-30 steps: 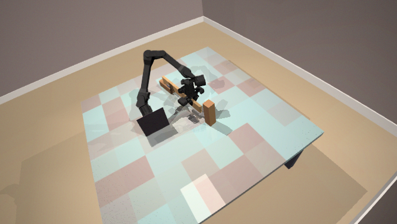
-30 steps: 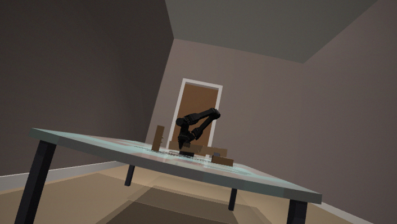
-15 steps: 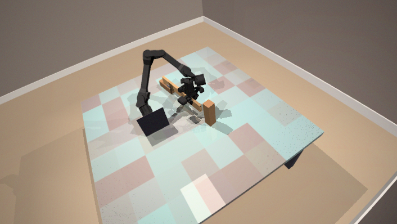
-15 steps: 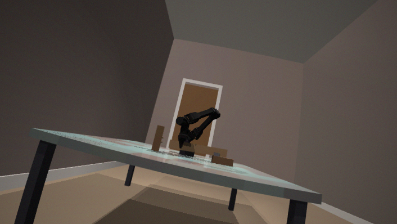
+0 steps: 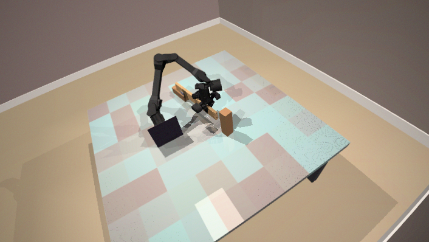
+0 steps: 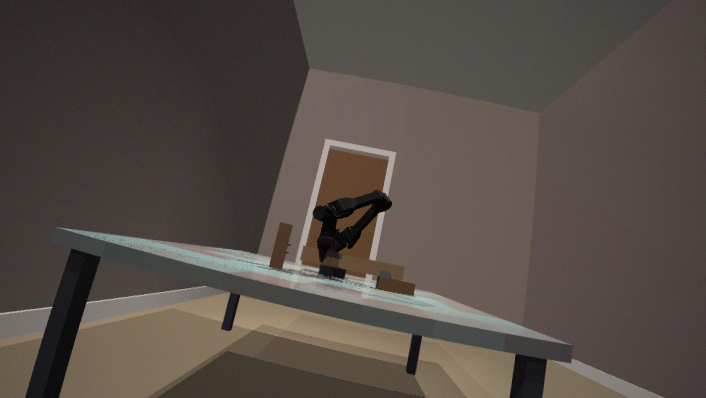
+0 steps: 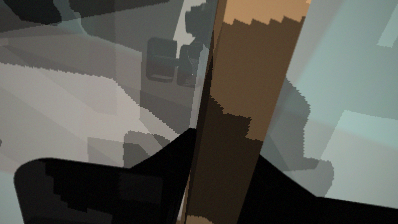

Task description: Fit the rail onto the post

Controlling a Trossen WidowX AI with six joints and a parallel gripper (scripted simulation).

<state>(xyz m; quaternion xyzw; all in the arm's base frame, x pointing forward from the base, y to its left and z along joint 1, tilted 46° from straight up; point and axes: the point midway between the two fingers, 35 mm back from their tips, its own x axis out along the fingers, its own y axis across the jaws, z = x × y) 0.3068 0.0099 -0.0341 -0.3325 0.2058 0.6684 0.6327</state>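
The long wooden rail (image 5: 211,112) (image 6: 367,265) (image 7: 255,65) is raised off the table at its near end and looks about level. Its far end is at the small grey bracket (image 6: 385,274) on the low footboard block (image 5: 179,94) (image 6: 396,286); how deep it sits there is hard to tell. My gripper (image 5: 207,107) (image 6: 324,256) (image 7: 211,138) is shut on the rail, between its middle and its near end. The upright post (image 5: 226,123) (image 6: 281,245) stands just beyond the near end, with a small gap between them. Its two pegs stick out toward the rail in the exterior view. Small holes show faintly at the rail's end.
The dark base plate (image 5: 165,131) of the arm is on the table (image 5: 182,164) beside the rail, on the same side as the arm's raised links. Shadows of the arm fall around the rail and post.
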